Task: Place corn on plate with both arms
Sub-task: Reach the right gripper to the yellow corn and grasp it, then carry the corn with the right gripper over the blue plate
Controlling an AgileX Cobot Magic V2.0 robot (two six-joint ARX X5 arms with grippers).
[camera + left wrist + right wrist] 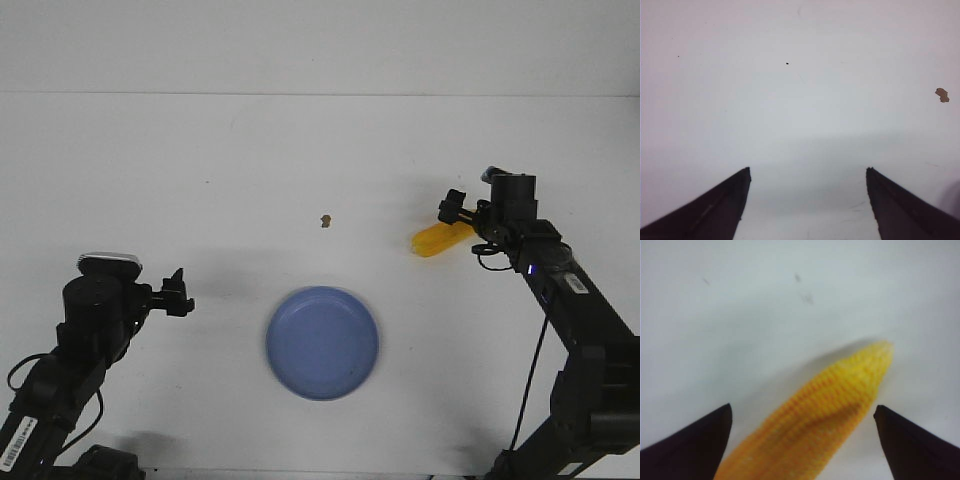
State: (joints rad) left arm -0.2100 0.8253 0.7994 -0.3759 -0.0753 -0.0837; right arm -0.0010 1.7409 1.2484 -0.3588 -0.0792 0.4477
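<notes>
While right gripper partly hides corn, jaws wide astride it, left gripper wide, empty

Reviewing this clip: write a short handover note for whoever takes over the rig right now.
Right gripper: open, jaws either side of the corn, not closed on it.
Left gripper: open, empty, to the left of the plate.
Corn lies on the table, up and to the right of the plate, which has nothing on it.
Done: right arm's approach.
Left: grasp, carry, set the corn on the plate.

Front camera overlooks the table; wrist cameras face it closely.
</notes>
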